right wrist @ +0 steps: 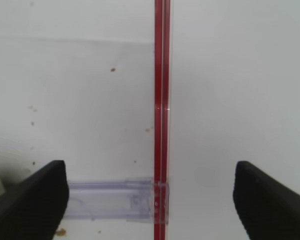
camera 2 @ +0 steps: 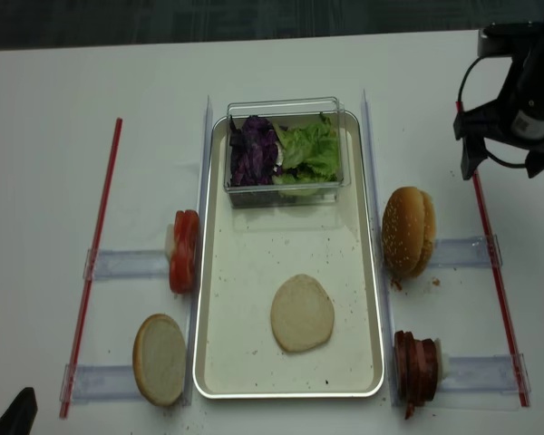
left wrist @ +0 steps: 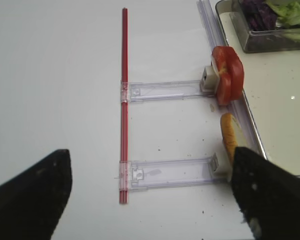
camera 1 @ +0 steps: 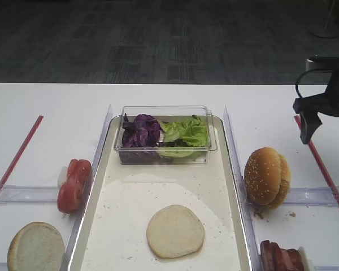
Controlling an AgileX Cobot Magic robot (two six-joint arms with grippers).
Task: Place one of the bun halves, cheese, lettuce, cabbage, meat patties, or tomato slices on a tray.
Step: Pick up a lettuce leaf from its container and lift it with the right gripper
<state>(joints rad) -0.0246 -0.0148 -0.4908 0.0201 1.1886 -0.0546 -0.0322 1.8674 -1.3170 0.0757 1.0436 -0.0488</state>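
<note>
Exterior high: no legible writing or brand. Tray [camera 1: 229, 192], cream-white with metal rim, crumbs scattered; one pale flat-cut bun half [camera 1: 175, 231] lies near its front. Clear box [camera 1: 165, 134] at the tray's far end holds purple cabbage [camera 1: 140, 130] left, ruffled green lettuce [camera 1: 183, 131] right. Tomato slices [camera 1: 74, 184] stand left of the tray; sesame bun tops [camera 1: 266, 176] right; meat patties [camera 1: 281, 257] front right. Right pincer [camera 1: 307, 121] hovers above the surface at far right.

Right wrist: right pincer fingers [right wrist: 35, 200] spread wide, nothing between; red strip [right wrist: 161, 115] below.

Left wrist: left pincer fingers [left wrist: 32, 197] apart, empty, over white surface [left wrist: 55, 75].

Realsense: second pale bun half [camera 2: 160, 358] left of the tray.
</note>
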